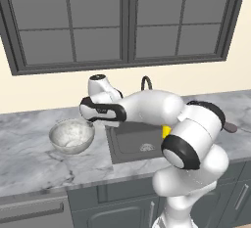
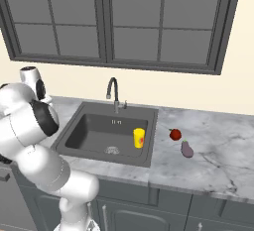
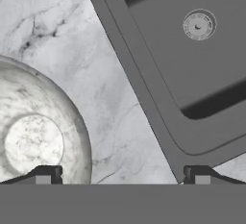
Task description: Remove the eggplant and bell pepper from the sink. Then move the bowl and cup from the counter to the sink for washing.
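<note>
On the marble counter [image 2: 218,160], the sink [image 2: 89,131] is sitting recessed, and the yellow cup [image 2: 139,138] is standing upright inside it. Left of the sink, the marbled bowl [image 1: 71,136] is resting on the worktop. I am hovering my gripper [image 3: 120,176] above the bowl's rim, jaws spread wide, gripping nothing. Right of the sink, the bell pepper [image 2: 175,134] and eggplant [image 2: 187,148] are lying near each other.

Yellow cup [image 2: 139,138] upright in sink [image 2: 94,128], marbled bowl [image 1: 71,136] on counter [image 2: 218,160], pepper [image 2: 175,134] beside eggplant [image 2: 187,148]
</note>
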